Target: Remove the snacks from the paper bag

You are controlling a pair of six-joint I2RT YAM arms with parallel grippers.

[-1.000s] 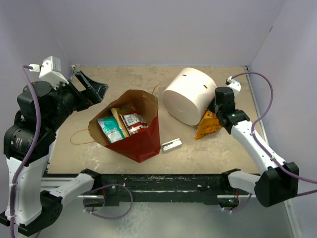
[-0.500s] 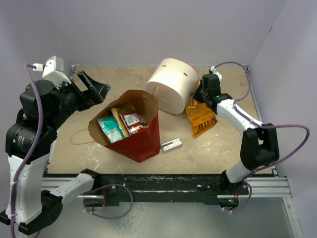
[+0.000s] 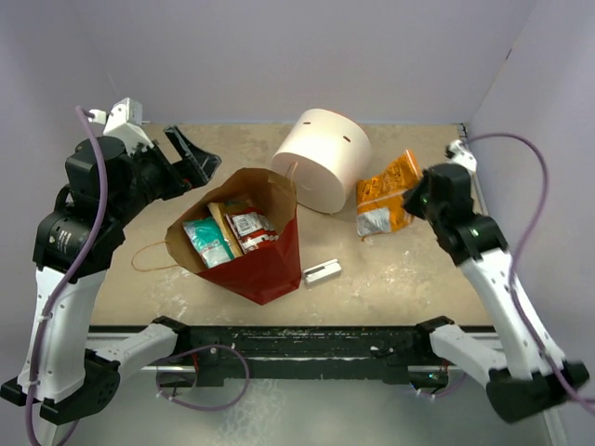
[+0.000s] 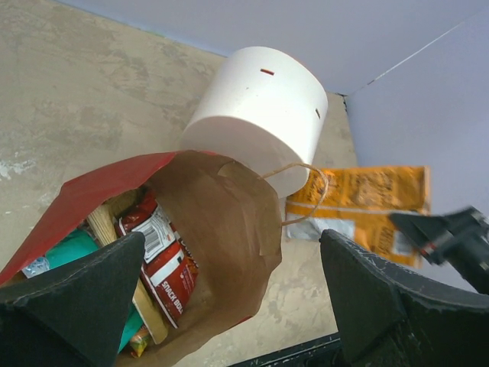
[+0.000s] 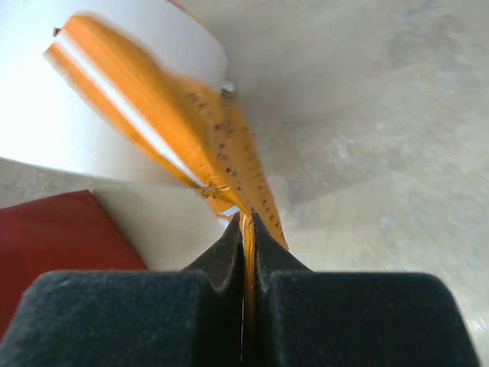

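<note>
The red paper bag lies open at the table's middle, brown inside, with a teal packet and a red packet in it. The bag also shows in the left wrist view with the red packet. My right gripper is shut on the edge of an orange packet and holds it off the table, right of the white cylinder. The packet shows pinched between the jaws in the right wrist view. My left gripper is open, above and left of the bag's mouth.
A big white cylinder stands behind the bag. A small grey metal bracket lies right of the bag. A twine handle trails left of the bag. Purple walls close in the back and right sides.
My right arm has swung right and lifted the orange packet off the table. The white cylinder stayed where it was pushed, leftward. My left gripper moved slightly right toward the bag.
</note>
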